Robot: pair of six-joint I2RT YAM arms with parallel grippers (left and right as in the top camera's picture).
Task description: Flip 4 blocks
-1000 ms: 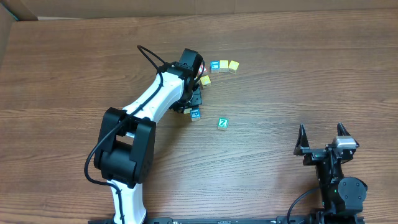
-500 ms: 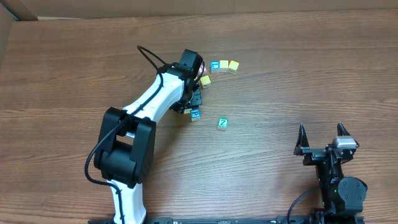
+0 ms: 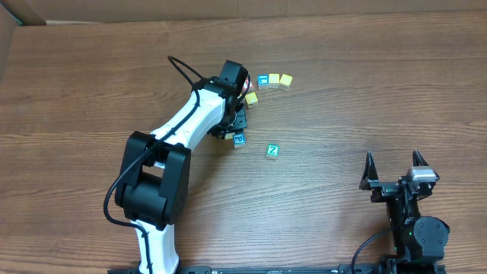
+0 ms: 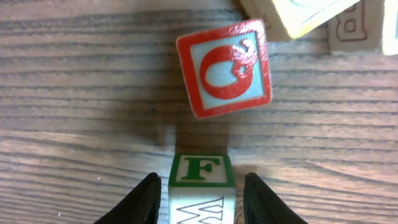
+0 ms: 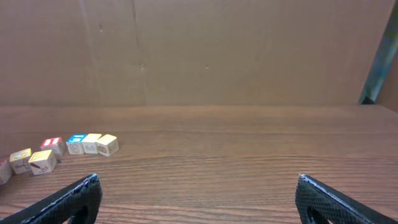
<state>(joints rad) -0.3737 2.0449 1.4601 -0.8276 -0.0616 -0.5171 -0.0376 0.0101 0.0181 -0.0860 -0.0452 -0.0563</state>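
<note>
In the left wrist view a small block point(image 4: 200, 186) with a green F face and a W face stands on the table between my left gripper's point(image 4: 202, 200) fingers. A thin gap shows at each finger, so the jaws are open around it. Overhead, another block point(image 3: 239, 140) shows a blue face beside the left gripper point(image 3: 237, 134). A red-faced block point(image 4: 225, 67) lies tilted just beyond it. The teal Z block point(image 3: 272, 151) sits apart to the right. My right gripper point(image 3: 394, 164) stands wide open and empty near the front right, also seen as the right gripper point(image 5: 199, 200).
A row of a blue-faced cube point(image 3: 262, 80) and two yellow cubes point(image 3: 280, 79) lies behind the left gripper, with another yellow cube point(image 3: 252, 98) beside the wrist. A cardboard wall point(image 5: 199, 50) backs the table.
</note>
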